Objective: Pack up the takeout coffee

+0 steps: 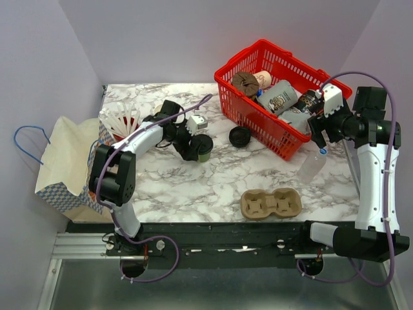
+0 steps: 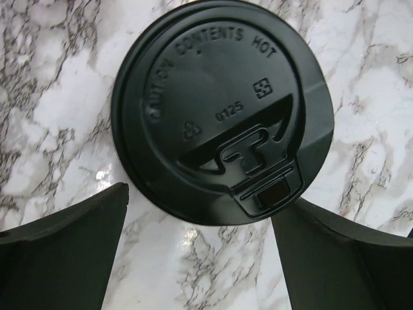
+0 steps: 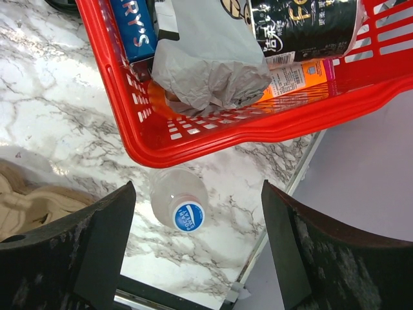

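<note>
Left wrist cam: black lid [image 2: 216, 103] hides cup body of takeout coffee [image 1: 204, 153]; left end effector [image 2: 200, 206] fingers cropped at btm edge. Right wrist cam: red basket [image 3: 193, 139] cut off top & right, cup carrier [image 3: 26, 194] cropped at left.

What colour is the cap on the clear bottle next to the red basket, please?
The cap is blue with white markings, seen best in the right wrist view.

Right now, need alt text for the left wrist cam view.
A round black lid embossed CAUTION CONTENTS HOT, seen from straight above, fills the upper centre of the frame against a white-and-grey marble table. The left gripper is open, its two dark fingers rising from the bottom corners on either side of the lid's near edge.
</note>
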Controlling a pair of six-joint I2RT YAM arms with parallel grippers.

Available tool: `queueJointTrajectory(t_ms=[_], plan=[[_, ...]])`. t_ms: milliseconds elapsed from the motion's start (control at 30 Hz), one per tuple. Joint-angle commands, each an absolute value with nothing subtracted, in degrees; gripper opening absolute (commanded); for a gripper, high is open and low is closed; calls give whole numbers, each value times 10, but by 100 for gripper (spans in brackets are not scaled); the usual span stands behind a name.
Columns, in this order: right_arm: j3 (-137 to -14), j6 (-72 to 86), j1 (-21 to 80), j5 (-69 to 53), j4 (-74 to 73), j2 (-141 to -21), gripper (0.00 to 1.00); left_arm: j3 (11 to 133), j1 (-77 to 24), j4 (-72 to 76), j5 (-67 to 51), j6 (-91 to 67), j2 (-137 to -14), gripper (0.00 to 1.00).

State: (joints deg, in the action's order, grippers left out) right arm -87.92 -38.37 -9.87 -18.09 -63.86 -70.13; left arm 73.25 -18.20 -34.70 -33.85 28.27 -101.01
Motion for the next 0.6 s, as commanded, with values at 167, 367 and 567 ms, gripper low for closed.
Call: queueJointTrajectory(t_ms=[167,367,567], plan=[[-877,-374,-102,-192,-628,-686,87,808,-236,-294,-396,278,-1085,94],[-864,-373,-102,-192,-626,-675,87,879,-255,-260,-353,222,-1140,94],[-853,-365,-102,-200,-618,-673,87,926,-256,-260,-337,194,-1174,94]])
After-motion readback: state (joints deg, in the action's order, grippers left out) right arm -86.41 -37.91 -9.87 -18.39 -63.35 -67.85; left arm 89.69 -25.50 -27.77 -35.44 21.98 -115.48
